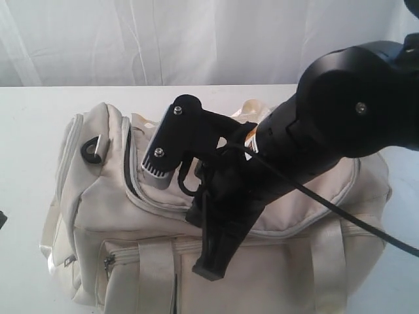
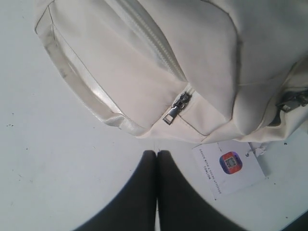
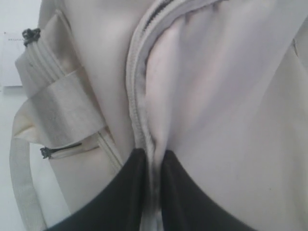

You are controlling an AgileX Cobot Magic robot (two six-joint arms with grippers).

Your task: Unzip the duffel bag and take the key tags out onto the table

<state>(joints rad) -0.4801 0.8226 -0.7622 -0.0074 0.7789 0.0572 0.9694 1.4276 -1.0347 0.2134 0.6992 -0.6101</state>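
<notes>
Left fingers (image 2: 149, 168): pressed together, above plain white bench (image 2: 57, 168).
Right fingers (image 3: 136, 171): clamped on zipper edge (image 3: 137, 96) of cream fabric duffel bag (image 3: 226, 120).

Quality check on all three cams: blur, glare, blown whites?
Exterior view: right arm looms dark and soft, hiding much of the duffel bag. Left wrist view: zipper pull sharp, table washed pale. Right wrist view: close fabric soft, right gripper a dark blur.
</notes>
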